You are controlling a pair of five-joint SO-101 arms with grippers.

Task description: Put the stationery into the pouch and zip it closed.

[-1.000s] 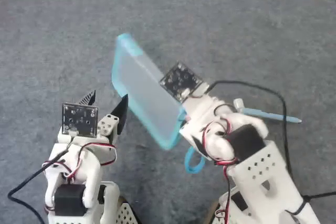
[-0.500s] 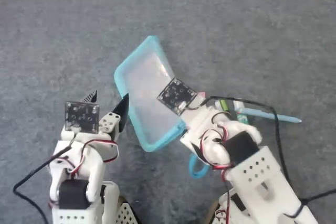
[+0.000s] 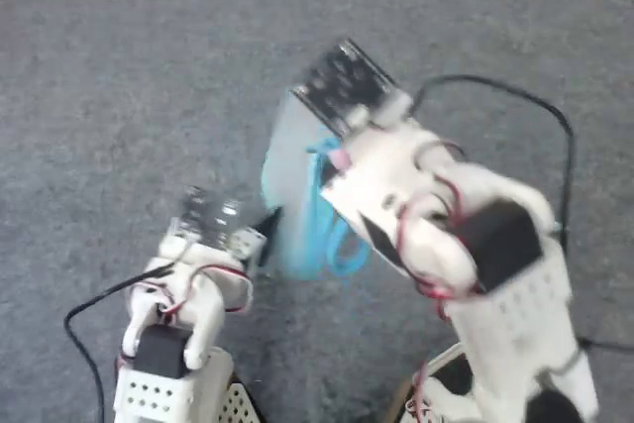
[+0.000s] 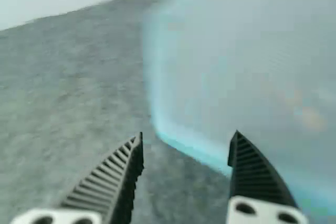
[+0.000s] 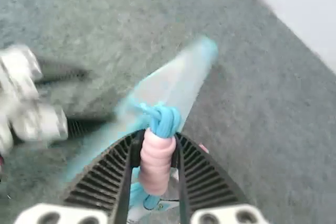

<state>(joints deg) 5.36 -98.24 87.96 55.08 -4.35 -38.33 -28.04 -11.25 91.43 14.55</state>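
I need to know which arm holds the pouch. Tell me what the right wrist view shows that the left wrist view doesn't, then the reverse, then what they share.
Right wrist view: the right gripper is shut on the pink pull, with the blue cord knotted at its far end.
Left wrist view: the left gripper is open and holds nothing. Its fingers point at the pouch's blue edge.
Both: the translucent, blue-trimmed pouch over the grey table.

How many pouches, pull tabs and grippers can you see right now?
pouch: 1
pink pull tab: 1
grippers: 2 (left gripper open, right gripper shut on the pink pull tab)
Total: 4
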